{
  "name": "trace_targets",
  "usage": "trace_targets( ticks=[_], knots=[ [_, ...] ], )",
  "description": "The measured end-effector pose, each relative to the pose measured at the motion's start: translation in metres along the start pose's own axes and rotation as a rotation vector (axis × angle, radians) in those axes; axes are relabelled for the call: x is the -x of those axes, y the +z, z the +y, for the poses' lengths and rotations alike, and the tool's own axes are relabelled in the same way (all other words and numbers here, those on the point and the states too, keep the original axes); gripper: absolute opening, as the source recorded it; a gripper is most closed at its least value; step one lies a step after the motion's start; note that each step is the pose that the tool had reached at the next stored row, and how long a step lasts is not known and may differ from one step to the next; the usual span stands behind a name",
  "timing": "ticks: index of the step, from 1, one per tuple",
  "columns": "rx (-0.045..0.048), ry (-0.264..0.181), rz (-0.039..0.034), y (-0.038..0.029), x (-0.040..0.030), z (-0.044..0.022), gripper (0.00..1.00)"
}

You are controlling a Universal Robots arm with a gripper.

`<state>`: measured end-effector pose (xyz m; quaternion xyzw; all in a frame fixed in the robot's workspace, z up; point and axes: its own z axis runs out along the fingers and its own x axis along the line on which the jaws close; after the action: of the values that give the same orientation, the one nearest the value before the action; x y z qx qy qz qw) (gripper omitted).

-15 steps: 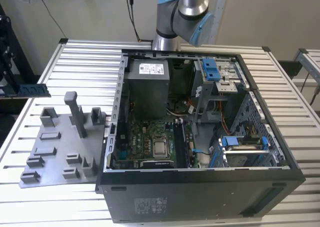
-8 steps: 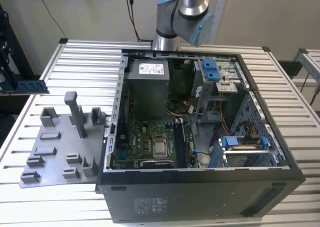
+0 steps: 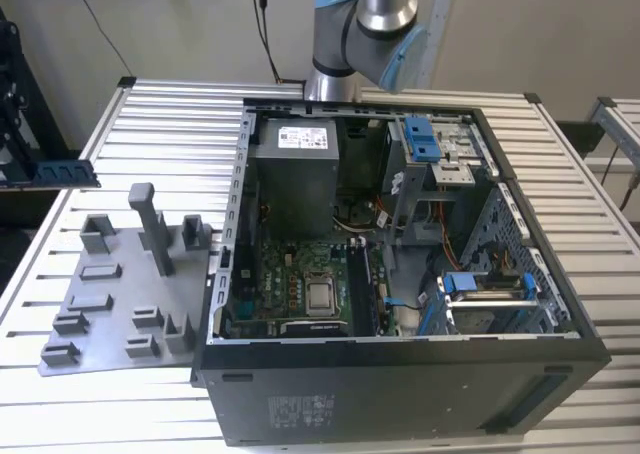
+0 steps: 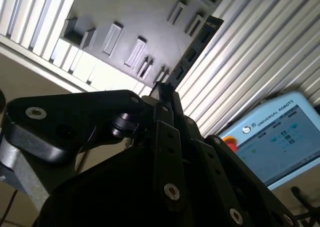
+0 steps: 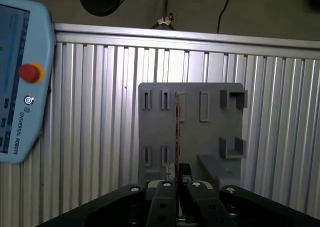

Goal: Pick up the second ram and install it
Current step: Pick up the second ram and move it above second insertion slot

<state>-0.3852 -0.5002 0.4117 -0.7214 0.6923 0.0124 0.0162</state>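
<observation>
The claw [image 5: 177,176] was pressed together on the second ram [image 5: 177,129], pinching one end of the thin stick between its fingertips, as both wrist views showed. In the first wrist view the stick appeared edge-on, running out from the claw in front of the grey holder plate [image 5: 192,137] that lay on the slatted tabletop [image 5: 95,112]. In the exterior view the second ram [image 3: 62,172] hung in the air at the exterior view's left, near the plate [image 3: 110,304] and well apart from the open computer case [image 3: 400,394]. The second wrist view showed the stick [image 4: 192,52] tilted past the plate's edge, with a teach pendant [image 4: 275,137] resting on the tabletop nearby.
</observation>
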Motion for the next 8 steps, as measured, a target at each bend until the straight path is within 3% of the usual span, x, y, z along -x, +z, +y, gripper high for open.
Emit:
trace_targets(
  ticks=[8],
  knots=[
    [0.0004,0.0,-0.0001,0.0001,-0.0006,-0.0142,0.14]
  ],
)
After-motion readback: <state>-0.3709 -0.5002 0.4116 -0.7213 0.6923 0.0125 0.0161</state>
